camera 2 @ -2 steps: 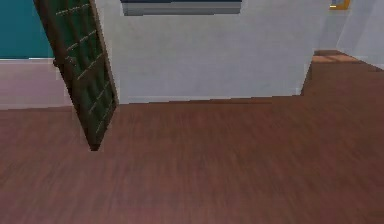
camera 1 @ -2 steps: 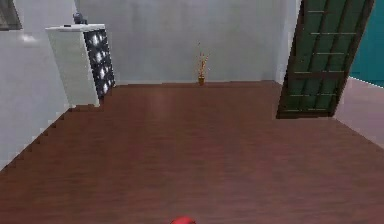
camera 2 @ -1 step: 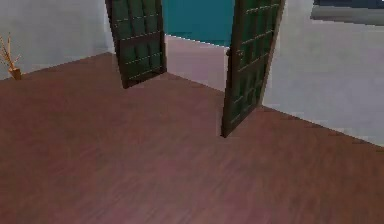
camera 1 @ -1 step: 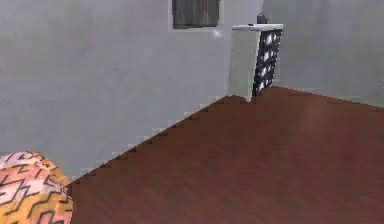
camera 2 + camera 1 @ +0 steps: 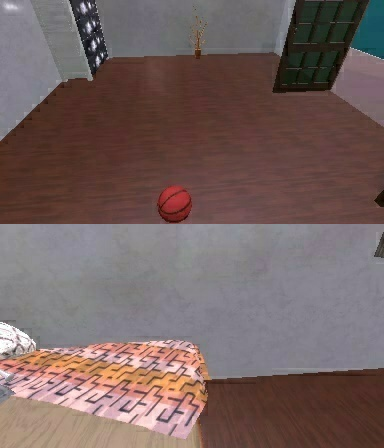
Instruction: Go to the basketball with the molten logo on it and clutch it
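Reddish-orange round basketball (image 5: 174, 203) with dark seams lies on the brown wooden plank floor (image 5: 200, 110), near the arm side view's bottom edge, just left of middle. Far beyond it, a thin dried plant in a small pot (image 5: 198, 40) stands by the pale wall. The forward view has a bed with an orange-and-pink patterned cover (image 5: 120, 379) against a grey wall (image 5: 200, 284).

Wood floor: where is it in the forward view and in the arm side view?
Forward view: the wood floor fills the lower right, beside the bed.
Arm side view: the wood floor spreads from middle to bottom, under the basketball.
Shared landmark: probably the grey wall, at the arm side view's left.
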Controlling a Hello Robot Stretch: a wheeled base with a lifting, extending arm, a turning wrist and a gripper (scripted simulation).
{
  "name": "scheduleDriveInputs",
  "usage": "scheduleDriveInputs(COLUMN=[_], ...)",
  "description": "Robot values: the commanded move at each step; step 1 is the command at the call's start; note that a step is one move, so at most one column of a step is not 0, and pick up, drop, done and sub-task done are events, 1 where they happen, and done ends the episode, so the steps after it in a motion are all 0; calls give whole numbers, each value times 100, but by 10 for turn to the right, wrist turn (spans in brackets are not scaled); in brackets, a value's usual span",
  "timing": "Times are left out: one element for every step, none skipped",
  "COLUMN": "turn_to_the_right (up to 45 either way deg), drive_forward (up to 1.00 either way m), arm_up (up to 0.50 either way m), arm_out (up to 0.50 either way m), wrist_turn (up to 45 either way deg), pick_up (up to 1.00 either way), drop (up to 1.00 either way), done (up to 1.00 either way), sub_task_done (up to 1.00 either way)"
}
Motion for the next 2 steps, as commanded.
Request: scheduleDriveInputs(turn_to_the_right=[0, 0], drive_forward=[0, 0], arm_up=[20, 0], arm_out=[0, 42], wrist_turn=[0, 0], pick_up=[0, 0], drop=[0, 0], done=[0, 0], sub_task_done=[0, 0])
